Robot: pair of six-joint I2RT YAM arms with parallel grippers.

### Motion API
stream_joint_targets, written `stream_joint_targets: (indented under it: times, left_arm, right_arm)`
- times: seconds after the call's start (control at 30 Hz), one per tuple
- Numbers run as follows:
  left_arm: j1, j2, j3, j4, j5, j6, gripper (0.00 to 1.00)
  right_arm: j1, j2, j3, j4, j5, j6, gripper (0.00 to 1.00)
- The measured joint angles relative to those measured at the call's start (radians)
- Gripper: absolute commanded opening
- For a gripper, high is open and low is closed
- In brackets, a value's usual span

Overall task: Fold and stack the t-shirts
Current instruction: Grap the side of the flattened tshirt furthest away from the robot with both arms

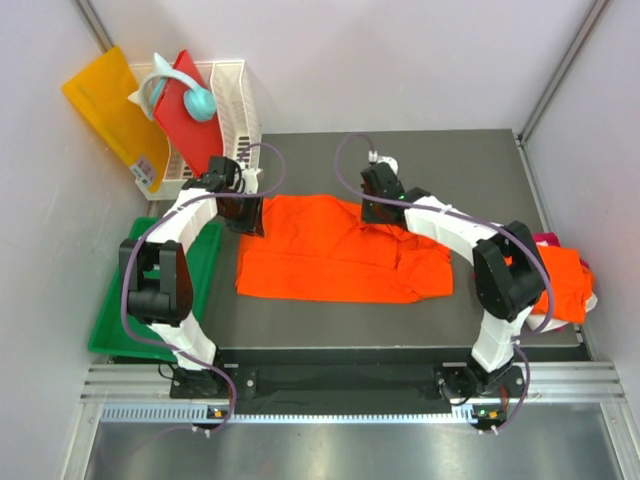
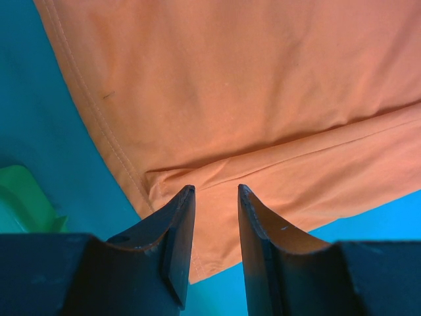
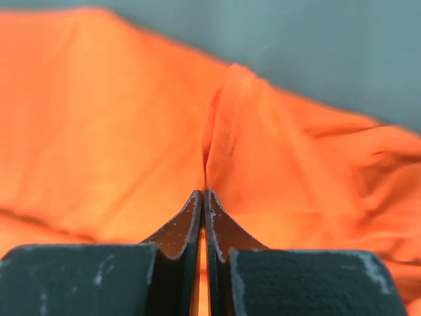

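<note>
A bright orange t-shirt [image 1: 330,255] lies spread on the dark table, with its right part rumpled. My left gripper [image 1: 245,215] hovers at the shirt's far left corner. In the left wrist view it [image 2: 216,189] is mostly shut, its jaws slightly apart over the hemmed corner [image 2: 197,131] with nothing between them. My right gripper [image 1: 378,212] is at the shirt's far edge near the middle. In the right wrist view it [image 3: 204,192] is shut, pinching a raised ridge of the orange cloth [image 3: 223,118]. Another orange shirt [image 1: 565,280] and a magenta one [image 1: 545,240] lie heaped at the table's right edge.
A green tray [image 1: 205,265] sits left of the table beside the left arm. A white basket [image 1: 235,100] at the back left holds a red board [image 1: 190,120] and a teal object [image 1: 198,100]. A yellow-orange sheet [image 1: 105,100] leans at its left side.
</note>
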Motion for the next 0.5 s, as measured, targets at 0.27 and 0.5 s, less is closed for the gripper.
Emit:
stream_joint_targets:
  times: [0.27,0.5]
  left_arm:
    - [0.0,0.0,-0.003,0.0,-0.003,0.0,0.38]
    - [0.0,0.0,-0.009,0.0,-0.008,0.0,0.38]
  right_arm:
    - [0.13,0.027,-0.099,0.026,-0.027,0.005,0.0]
    - [0.17,0.075,-0.096,0.017,-0.027,0.016,0.49]
